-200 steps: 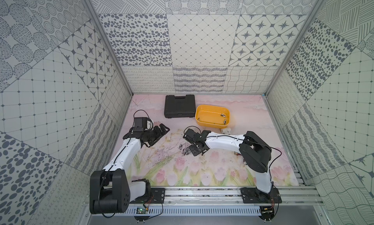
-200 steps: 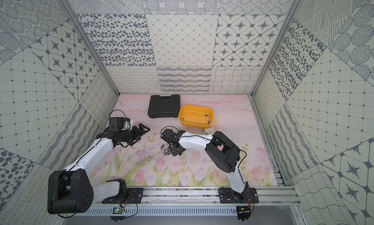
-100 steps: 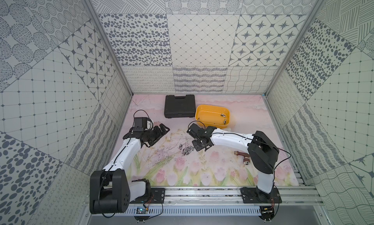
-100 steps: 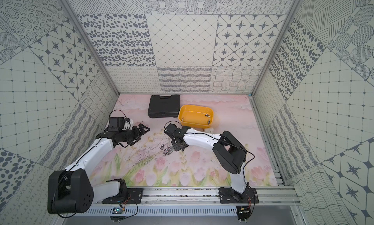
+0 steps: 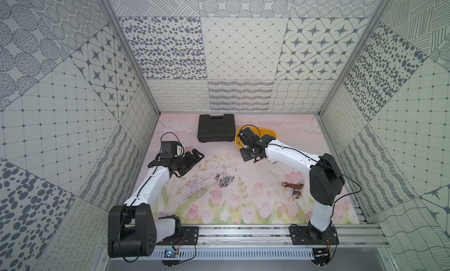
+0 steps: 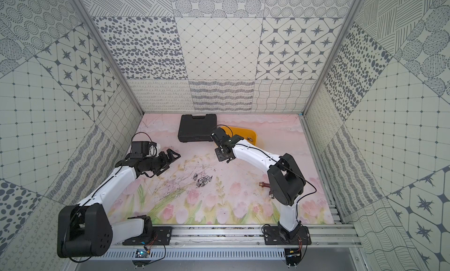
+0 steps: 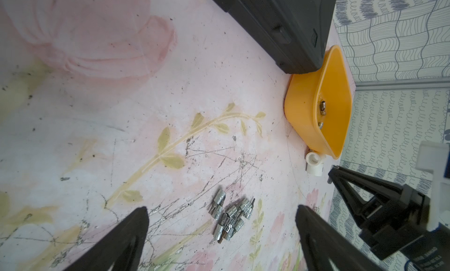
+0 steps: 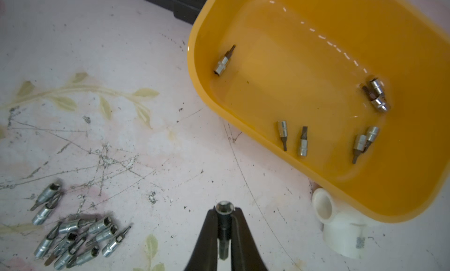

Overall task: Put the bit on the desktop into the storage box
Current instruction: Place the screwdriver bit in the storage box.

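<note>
The right claw [image 8: 225,212] clamps a bit [image 8: 224,233] along its length, seemingly light, hard, slick steel that could slip; the left claw [image 5: 197,154] gapes.

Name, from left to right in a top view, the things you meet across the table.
left hand → pile of bits → storage box → brown-handled tool

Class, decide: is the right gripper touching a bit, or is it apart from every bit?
Touching. The right wrist view shows the right gripper shut on a bit, pinched tight with no gap on either side.
</note>
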Robot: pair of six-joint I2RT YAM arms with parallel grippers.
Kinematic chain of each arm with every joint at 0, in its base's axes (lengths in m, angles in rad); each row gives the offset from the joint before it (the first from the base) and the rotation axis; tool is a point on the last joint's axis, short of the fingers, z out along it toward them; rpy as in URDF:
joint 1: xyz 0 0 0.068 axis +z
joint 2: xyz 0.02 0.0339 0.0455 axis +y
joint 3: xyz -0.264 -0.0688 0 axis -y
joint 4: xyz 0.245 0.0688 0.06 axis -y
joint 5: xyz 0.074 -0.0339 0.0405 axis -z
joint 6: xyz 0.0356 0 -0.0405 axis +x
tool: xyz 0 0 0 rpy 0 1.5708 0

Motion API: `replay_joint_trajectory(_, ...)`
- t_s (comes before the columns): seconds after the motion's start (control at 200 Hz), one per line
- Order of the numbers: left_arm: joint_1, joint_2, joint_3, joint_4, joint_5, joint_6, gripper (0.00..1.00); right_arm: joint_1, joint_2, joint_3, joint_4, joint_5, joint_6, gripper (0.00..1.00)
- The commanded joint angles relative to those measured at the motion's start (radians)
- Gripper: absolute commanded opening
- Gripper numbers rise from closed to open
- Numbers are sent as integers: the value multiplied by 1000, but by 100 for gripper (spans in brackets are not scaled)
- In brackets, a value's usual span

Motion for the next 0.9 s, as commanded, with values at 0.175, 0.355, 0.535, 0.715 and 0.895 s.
replay_joint_trajectory(0.175,3,-1,-5,10,28,18,99,-96,64,114,32,-8,-69,5)
replay_joint_trajectory(0.355,3,-1,-6,8,30,17,99,-166,124,154,45,-44,-63,5)
replay_joint_trajectory(0.535,3,2,-6,10,35,16,99,-211,177,164,78,-48,-42,5)
replay_joint_trajectory(0.715,3,0,-5,10,38,16,99,-247,238,189,83,-60,-33,5)
replay_joint_trajectory(0.895,3,-2,-5,10,42,16,99,-270,283,204,83,-68,-27,5)
